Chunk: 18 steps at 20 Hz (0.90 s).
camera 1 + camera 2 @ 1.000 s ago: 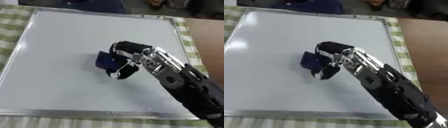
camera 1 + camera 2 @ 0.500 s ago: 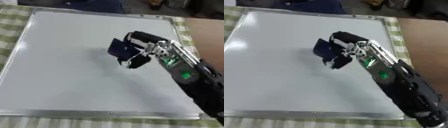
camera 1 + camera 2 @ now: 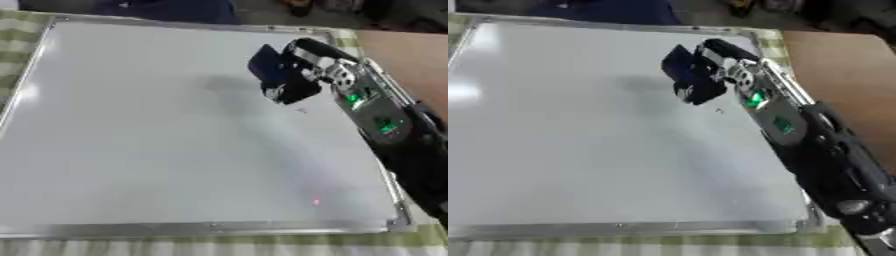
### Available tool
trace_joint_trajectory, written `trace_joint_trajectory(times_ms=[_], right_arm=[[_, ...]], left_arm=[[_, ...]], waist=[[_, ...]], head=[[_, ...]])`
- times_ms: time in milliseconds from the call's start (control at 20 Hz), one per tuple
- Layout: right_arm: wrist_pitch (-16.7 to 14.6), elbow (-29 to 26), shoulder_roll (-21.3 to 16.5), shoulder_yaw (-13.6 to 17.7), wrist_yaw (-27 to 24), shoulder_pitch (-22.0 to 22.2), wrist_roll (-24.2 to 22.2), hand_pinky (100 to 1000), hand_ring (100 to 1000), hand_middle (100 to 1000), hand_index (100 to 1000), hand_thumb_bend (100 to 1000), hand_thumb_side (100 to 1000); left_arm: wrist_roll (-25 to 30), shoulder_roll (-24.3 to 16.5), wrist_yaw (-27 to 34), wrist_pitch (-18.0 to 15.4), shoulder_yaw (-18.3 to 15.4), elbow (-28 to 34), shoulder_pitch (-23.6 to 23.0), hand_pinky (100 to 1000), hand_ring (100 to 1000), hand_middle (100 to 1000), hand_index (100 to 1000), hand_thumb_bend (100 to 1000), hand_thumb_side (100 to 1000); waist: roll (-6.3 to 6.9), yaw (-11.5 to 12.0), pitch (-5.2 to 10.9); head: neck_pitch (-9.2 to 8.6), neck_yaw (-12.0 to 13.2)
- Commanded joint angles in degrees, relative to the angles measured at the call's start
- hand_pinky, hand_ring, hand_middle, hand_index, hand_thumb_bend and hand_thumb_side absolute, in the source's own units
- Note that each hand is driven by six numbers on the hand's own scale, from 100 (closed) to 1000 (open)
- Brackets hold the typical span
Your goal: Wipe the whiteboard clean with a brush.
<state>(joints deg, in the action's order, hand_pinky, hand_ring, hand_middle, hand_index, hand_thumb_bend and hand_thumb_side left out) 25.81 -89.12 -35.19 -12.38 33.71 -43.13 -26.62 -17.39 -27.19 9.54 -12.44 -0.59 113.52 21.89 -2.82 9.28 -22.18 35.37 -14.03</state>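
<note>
The whiteboard (image 3: 157,140) fills most of the view, a pale board in a thin metal frame lying flat on a bench covered with a green-and-white checked cloth (image 3: 17,30). Its surface looks blank apart from a tiny dark mark just below the hand, a small red dot of light toward 5 o'clock and some glare at the 9 o'clock edge.

The right hand (image 3: 302,70) reaches in from the 4 o'clock corner on a long black and silver arm (image 3: 815,150) with green lights glowing on the forearm. It sits over the board at about 1 o'clock, close to the far right corner of the frame. Its fingers are curled round a dark blue brush (image 3: 267,65), a blocky pad that sticks out on the hand's left side. A soft shadow lies on the board to the left of the brush; the pad is held clear of the surface.

Bare brown bench (image 3: 842,65) shows beyond the cloth at 2 o'clock.
</note>
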Motion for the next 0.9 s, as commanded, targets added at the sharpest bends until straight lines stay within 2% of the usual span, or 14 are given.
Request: trace_joint_trajectory(times_ms=[50,350,900], right_arm=[[1.1,1.1,-1.9,1.6,-0.8,-1.2,1.2,668,686,268,100,100,182],[2.7,3.1,-1.6,2.1,-0.6,-1.5,2.6,661,681,264,100,100,178],[5.3,4.2,-1.5,1.9,1.3,-0.4,2.4,656,677,264,123,100,161]], left_arm=[[0.1,-1.1,-0.2,-0.3,-0.3,1.1,0.7,713,858,833,866,278,1000],[0.2,-0.8,-0.1,-0.3,-0.2,1.1,0.8,713,859,834,866,274,1000],[0.2,-0.6,-0.1,-0.3,-0.2,1.1,0.8,714,859,834,866,273,1000]], waist=[[0.45,0.1,0.94],[1.17,0.2,0.54],[1.83,0.1,0.55]], head=[[0.96,-0.4],[0.97,0.2],[0.56,0.8]])
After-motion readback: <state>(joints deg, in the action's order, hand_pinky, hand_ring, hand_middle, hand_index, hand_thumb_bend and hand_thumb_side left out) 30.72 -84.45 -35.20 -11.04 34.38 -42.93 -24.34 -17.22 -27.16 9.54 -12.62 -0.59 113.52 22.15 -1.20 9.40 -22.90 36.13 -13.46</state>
